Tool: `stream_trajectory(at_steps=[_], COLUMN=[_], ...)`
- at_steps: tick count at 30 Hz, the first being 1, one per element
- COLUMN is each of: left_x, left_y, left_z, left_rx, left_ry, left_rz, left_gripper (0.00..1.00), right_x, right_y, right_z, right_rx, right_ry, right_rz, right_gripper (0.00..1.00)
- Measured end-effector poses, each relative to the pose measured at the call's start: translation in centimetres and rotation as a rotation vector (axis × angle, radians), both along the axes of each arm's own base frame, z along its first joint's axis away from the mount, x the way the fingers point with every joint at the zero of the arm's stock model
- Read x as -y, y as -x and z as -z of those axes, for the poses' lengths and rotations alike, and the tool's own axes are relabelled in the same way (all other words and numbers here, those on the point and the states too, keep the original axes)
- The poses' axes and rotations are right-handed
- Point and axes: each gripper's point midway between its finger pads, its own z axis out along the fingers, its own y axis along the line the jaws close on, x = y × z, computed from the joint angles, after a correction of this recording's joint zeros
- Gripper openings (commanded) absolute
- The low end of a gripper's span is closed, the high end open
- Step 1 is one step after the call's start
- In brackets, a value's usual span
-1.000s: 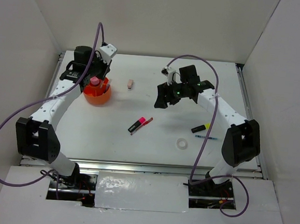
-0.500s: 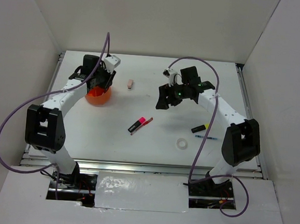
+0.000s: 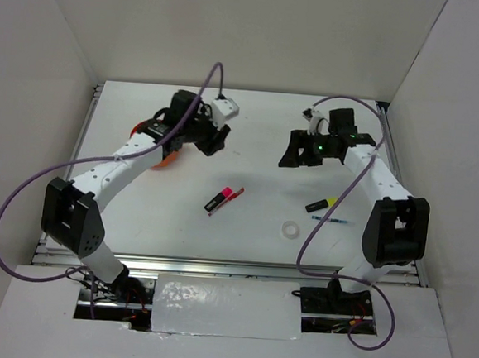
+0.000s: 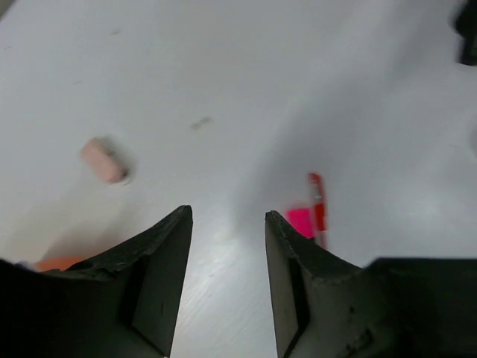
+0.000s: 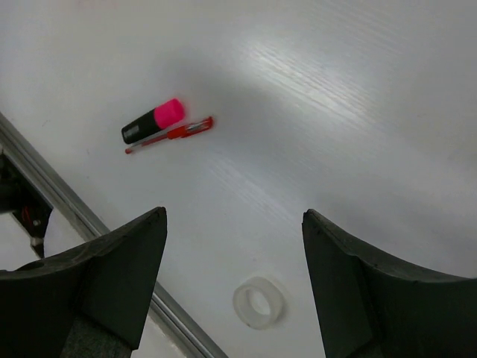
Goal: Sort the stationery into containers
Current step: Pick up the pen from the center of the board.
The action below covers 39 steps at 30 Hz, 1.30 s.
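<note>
The orange tub [image 3: 167, 160] stands at the back left, mostly hidden by my left arm; a sliver shows in the left wrist view [image 4: 56, 262]. My left gripper [image 3: 212, 139] is open and empty [image 4: 227, 216], above the table just right of the tub. A small pink eraser [image 4: 103, 159] lies ahead of it, hidden in the top view. A pink highlighter [image 3: 218, 199] [image 4: 300, 221] [image 5: 153, 121] and red pen [image 3: 232, 196] [image 4: 317, 205] [image 5: 171, 134] lie mid-table. My right gripper [image 3: 290, 156] is open and empty [image 5: 233, 216]. A clear tape ring [image 3: 290, 229] [image 5: 258, 302] lies near the front.
A yellow-black highlighter [image 3: 320, 204] and a thin blue pen [image 3: 329, 219] lie at the right, beside my right arm. White walls close in the table on three sides. A metal rail [image 5: 89, 220] runs along the table's front edge.
My left gripper has swung right, from over the orange tub to the spot above the eraser. My right gripper has moved right and toward the back.
</note>
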Motion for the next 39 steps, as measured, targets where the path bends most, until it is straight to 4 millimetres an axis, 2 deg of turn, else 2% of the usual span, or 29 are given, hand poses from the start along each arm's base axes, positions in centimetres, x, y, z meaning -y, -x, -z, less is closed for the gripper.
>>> stream_trajectory(at_steps=[3, 5, 8, 11, 13, 15, 21, 31, 35, 38, 39], left_x=[4.7, 6.6, 7.8, 8.9, 8.9, 8.9, 9.9, 9.7, 9.6, 9.6, 9.6], left_y=[3.5, 5.2, 5.9, 5.2, 5.2, 5.5, 5.6, 5.5, 5.3, 5.2, 5.2], left_z=[1.3, 3.4, 7.6, 11.7, 13.8, 15.1, 16.1, 19.4, 19.4, 19.4, 19.4], left_rx=[-0.054, -0.125, -0.261, -0.368, -0.417, -0.451, -0.482, -0.534, -0.526, -0.524, -0.523], left_ry=[-0.006, -0.025, -0.09, -0.15, -0.19, -0.225, -0.256, -0.318, -0.321, -0.322, -0.322], left_rz=[0.108, 0.144, 0.143, 0.126, 0.118, 0.116, 0.131, 0.115, 0.107, 0.107, 0.105], left_gripper=[0.53, 0.52, 0.48, 0.48, 0.48, 0.48, 0.49, 0.51, 0.51, 0.47, 0.42], right_x=[3.3, 5.6, 8.0, 9.4, 10.1, 10.5, 11.2, 11.2, 11.1, 11.1, 11.1], right_y=[-0.5, -0.5, -0.1, 0.4, 0.8, 1.1, 1.4, 1.5, 1.5, 1.6, 1.6], right_z=[-0.5, -0.9, -1.3, -1.3, -1.0, -0.6, -0.3, -0.5, -0.4, -0.5, -0.4], right_rx=[0.0, 0.003, 0.006, 0.003, -0.008, -0.023, -0.039, -0.042, -0.043, -0.042, -0.042], right_ry=[-0.011, -0.018, -0.028, -0.034, -0.037, -0.043, -0.052, -0.065, -0.066, -0.067, -0.066], right_rz=[0.097, 0.16, 0.227, 0.269, 0.288, 0.302, 0.323, 0.317, 0.315, 0.312, 0.311], right_gripper=[0.79, 0.79, 0.79, 0.79, 0.79, 0.79, 0.79, 0.78, 0.78, 0.78, 0.78])
